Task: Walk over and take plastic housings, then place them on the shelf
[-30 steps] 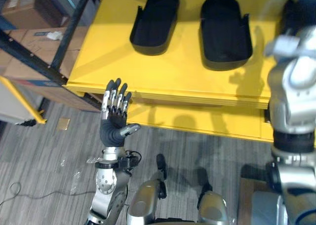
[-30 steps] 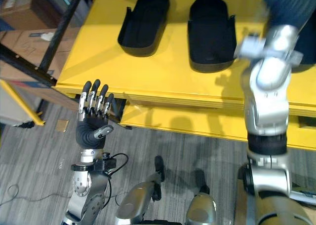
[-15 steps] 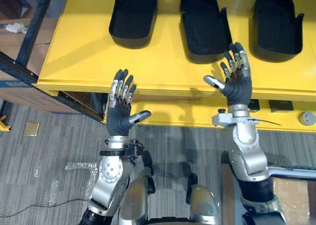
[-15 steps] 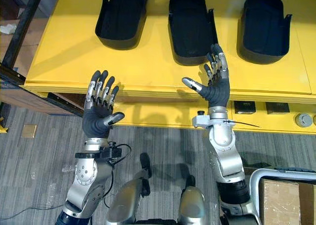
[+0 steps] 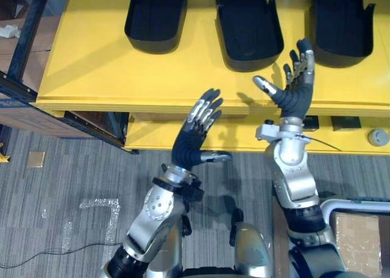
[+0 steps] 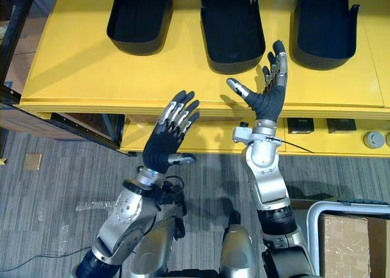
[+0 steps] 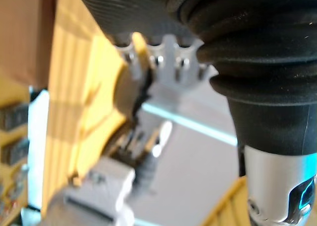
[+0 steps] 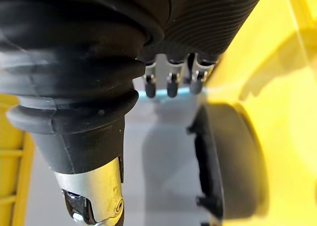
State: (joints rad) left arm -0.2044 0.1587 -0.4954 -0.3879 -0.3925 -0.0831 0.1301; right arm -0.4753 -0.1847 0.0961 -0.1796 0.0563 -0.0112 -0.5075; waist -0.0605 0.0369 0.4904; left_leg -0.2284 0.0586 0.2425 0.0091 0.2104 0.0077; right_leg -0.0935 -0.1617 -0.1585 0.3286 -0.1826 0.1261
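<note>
Three black plastic shells lie in a row, well apart, toward the far side of the yellow table (image 5: pixel 91 64): left housing (image 5: pixel 156 16), middle housing (image 5: pixel 248 28), right housing (image 5: pixel 341 22). Each is an open, trough-like moulding with a rounded end and raised side walls. They look stiff, light and smooth, so probably somewhat slippery. The likeliest hold is across the two long walls or on the upstanding rim, with the thumb opposed to the fingers.

The right hand (image 5: pixel 294 95) hovers over the table's front edge, just in front of the middle housing. Its fingers are straight and spread, its thumb stands apart, and it holds nothing. The left hand (image 5: pixel 190 142) is raised in front of the table edge, likewise spread and empty.

The table top is flat and glossy, and a shell may slide on it when nudged. Grey carpet (image 5: pixel 61 180) lies below, a dark rack frame (image 5: pixel 33 27) stands to the left, and a cardboard box (image 6: pixel 353 241) sits at lower right.
</note>
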